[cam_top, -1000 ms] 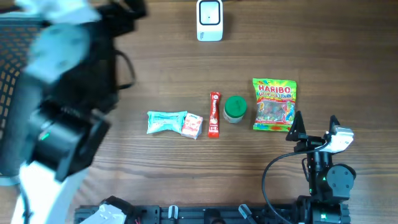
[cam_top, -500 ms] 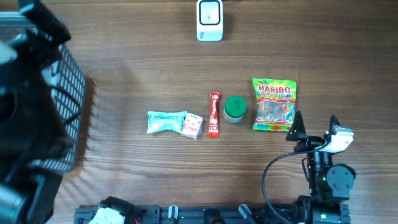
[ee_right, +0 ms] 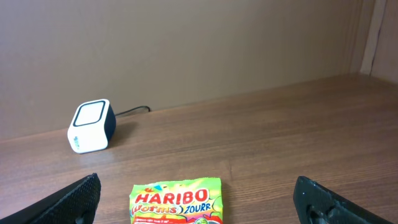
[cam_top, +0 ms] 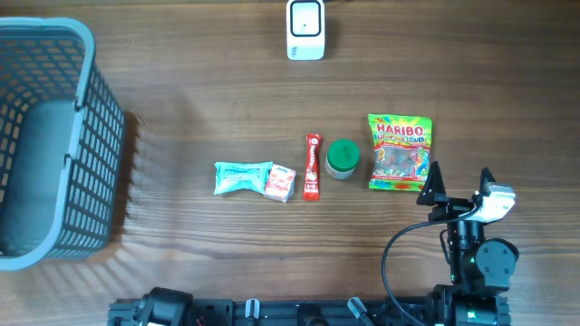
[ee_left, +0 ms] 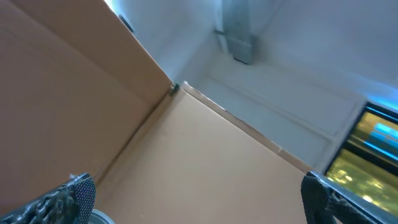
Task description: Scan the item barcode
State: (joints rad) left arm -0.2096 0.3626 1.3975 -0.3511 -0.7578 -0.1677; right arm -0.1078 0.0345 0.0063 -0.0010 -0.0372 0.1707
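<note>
Five items [cam_top: 343, 158] lie in a row on the surface [cam_top: 227, 254] overhead, the scanner [cam_top: 305, 32] beyond; the right claw [cam_top: 459, 174], spread, sits just short of the Haribo bag [cam_top: 400, 152]. Left wrist: the left claw [ee_left: 196, 186] gapes empty at walls [ee_left: 292, 43], still moving. Right wrist: bag centred ahead, likely first pick.

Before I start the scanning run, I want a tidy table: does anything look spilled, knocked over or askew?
Nothing spilled or damaged. The teal packet, small box, red stick, green-lidded jar and Haribo bag lie in a row; only the box sits slightly tilted beside the packet.
</note>
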